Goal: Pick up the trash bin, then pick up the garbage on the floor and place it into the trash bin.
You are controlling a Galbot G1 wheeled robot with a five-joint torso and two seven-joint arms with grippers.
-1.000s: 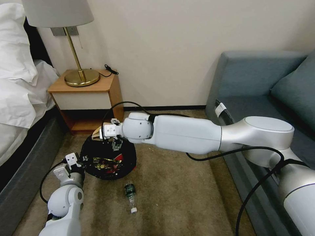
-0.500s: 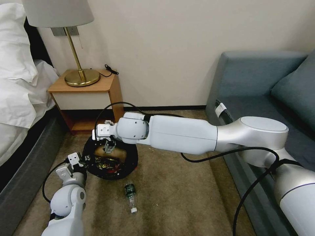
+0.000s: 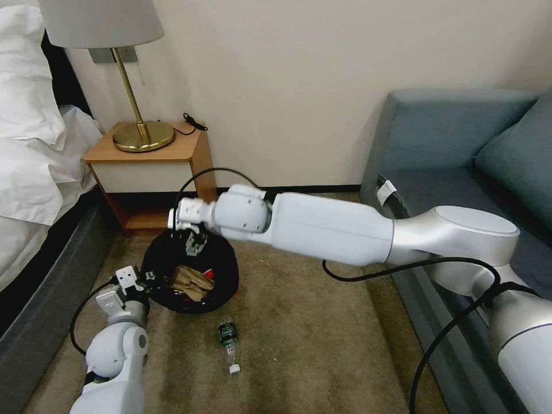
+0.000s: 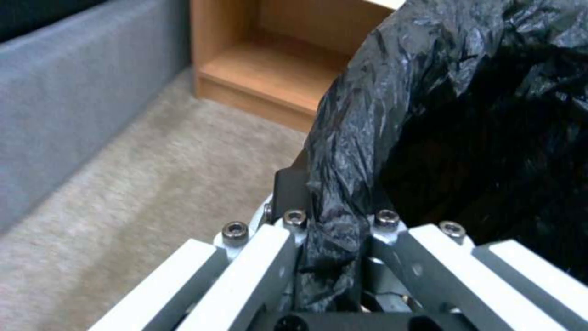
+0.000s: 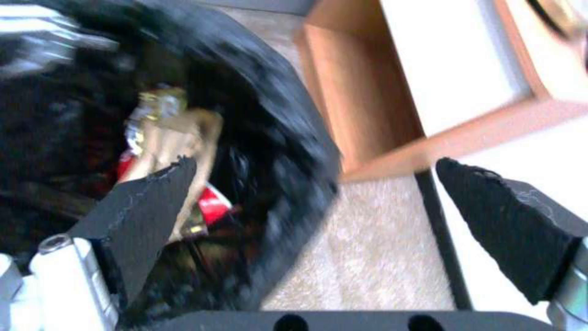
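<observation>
Head view: we are seeing the right gripper (image 3: 194,244) hanging over the far rim of the trash bin (image 3: 190,270), fingers apart and holding nothing, with the crumpled tan paper (image 3: 191,282) lying inside just below it on the wrappers. The left gripper (image 3: 133,280) is sitting at the bin's near-left rim, and the bottle (image 3: 229,339) is lying on the carpet just outside the bin, on the robot's side. Left wrist view: we are looking at the left gripper (image 4: 330,239) pinching the black bag (image 4: 367,138) folded over the rim, jaws pressed together on it; the nightstand (image 4: 275,82) is standing beyond the fingers. Right wrist view: the right fingers (image 5: 147,207) are spread wide, with the paper and the red-and-white wrapper (image 5: 211,202) showing beyond the left pad. Risk, as we judge it: the left pinch may be gripping mostly thin bag, so the liner could slip or tear and the bin tip; the right arm swinging toward the bottle could clip the rim.
</observation>
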